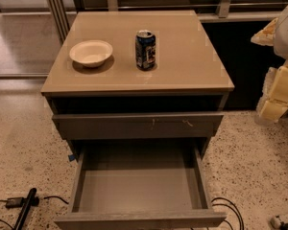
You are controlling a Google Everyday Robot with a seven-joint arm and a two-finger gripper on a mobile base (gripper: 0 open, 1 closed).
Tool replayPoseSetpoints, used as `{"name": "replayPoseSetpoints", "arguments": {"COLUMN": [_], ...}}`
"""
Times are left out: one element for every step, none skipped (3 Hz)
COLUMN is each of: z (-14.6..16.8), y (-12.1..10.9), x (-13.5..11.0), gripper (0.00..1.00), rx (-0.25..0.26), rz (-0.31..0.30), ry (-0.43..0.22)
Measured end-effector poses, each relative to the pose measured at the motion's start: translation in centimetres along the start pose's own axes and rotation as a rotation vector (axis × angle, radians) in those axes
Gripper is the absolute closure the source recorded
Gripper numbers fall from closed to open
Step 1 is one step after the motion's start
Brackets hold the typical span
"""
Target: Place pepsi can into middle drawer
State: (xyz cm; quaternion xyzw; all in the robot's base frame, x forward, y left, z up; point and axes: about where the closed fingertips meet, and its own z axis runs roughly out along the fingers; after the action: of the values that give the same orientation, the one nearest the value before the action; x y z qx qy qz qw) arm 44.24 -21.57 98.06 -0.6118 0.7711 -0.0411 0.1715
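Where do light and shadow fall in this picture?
Camera view: the cabinet top shows a soft sheen; the white bowl and pepsi can cast small shadows at their bases; the open middle drawer is darker toward its back, under the scuffed drawer front; the end effector, at the right edge, is brightly lit.

The pepsi can (145, 50) on the cabinet top (187, 68), right of the bowl (90, 52); middle drawer (139, 188) open below — gripper (278, 92) far right.

My end effector (274, 97), at the right edge beside the counter (182, 66), looks like matt cream plastic. The counter top is smooth, glossy tan. The pepsi can (145, 50) is shiny metal and the bowl (90, 52) matt white. The middle drawer (139, 186) is smooth matt grey, and the floor (259, 162) is speckled stone.
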Motion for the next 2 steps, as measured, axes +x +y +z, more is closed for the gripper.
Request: {"name": "replayPoseSetpoints", "arguments": {"z": [0.0, 0.9], "y": [-2.5, -5.3], "x": [-2.5, -4.9], "gripper": [0.0, 0.0], "rx": [0.05, 0.076], "rz": [-0.039, 0.027], "ry": [-0.126, -0.327]}}
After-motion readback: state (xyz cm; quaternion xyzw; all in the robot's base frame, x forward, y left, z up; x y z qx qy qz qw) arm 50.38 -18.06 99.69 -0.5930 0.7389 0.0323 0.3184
